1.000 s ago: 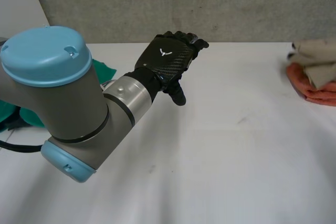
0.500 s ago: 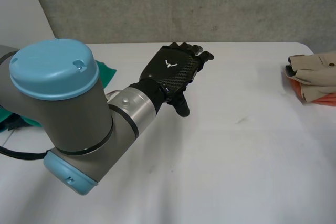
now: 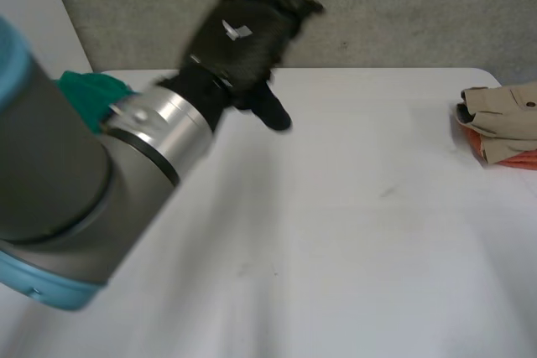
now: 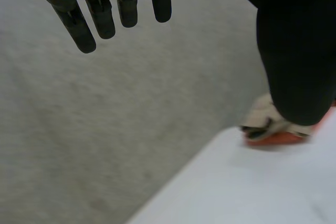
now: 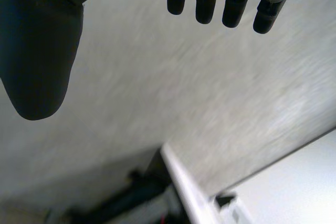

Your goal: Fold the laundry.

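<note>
My left hand (image 3: 239, 39) is raised above the far side of the white table (image 3: 352, 232), open, with straight fingers (image 4: 105, 9) and nothing in it. A crumpled green cloth (image 3: 88, 90) lies at the far left, partly hidden behind the left arm (image 3: 75, 182). At the right edge a folded beige garment (image 3: 503, 119) rests on a folded orange one (image 3: 512, 158); in the left wrist view this pile (image 4: 265, 124) lies beyond the thumb. My right hand (image 5: 42, 51) is open and empty, held up toward the grey wall.
A grey wall (image 3: 377, 6) runs behind the table. The left arm's big grey joint stands over the table's near left part. In the right wrist view a white table corner (image 5: 294, 182) and dark gear (image 5: 131, 203) lie below the hand.
The left arm has swung up and to the left, lifting its hand from over the table's middle toward the wall. The beige garment has settled on the orange one at the right edge.
</note>
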Action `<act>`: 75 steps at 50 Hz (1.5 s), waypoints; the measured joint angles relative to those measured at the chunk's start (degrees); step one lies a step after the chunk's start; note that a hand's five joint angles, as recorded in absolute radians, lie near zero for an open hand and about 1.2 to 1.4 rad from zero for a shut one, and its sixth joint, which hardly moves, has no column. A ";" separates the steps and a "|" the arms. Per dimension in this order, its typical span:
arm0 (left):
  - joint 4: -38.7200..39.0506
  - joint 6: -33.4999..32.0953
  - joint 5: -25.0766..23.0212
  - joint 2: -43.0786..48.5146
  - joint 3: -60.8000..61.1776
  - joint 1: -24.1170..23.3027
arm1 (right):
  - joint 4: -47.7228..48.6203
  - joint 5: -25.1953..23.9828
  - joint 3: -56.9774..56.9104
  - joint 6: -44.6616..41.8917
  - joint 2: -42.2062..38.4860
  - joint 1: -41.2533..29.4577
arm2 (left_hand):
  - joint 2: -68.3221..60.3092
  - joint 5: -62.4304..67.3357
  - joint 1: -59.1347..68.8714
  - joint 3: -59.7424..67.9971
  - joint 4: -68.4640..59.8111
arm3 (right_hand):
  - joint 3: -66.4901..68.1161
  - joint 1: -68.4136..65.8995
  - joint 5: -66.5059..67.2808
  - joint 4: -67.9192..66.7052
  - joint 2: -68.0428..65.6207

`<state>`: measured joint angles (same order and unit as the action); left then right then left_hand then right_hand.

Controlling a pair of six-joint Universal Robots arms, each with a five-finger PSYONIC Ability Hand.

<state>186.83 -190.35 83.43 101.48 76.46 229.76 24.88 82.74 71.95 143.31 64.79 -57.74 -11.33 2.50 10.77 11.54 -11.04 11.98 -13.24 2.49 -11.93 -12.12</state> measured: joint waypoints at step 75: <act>8.10 -7.28 4.62 23.31 -5.13 -0.37 | -2.62 -11.79 39.88 5.62 15.87 -39.29 | -0.25 0.01 0.16 0.39 -0.30 | 0.00 0.00 -0.01 0.00 0.01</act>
<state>194.92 -197.63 88.05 124.79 71.33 229.38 22.26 70.95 111.84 148.93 80.66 -97.03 -11.58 2.51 10.93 11.93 -11.33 11.98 -13.24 2.48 -11.93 -12.11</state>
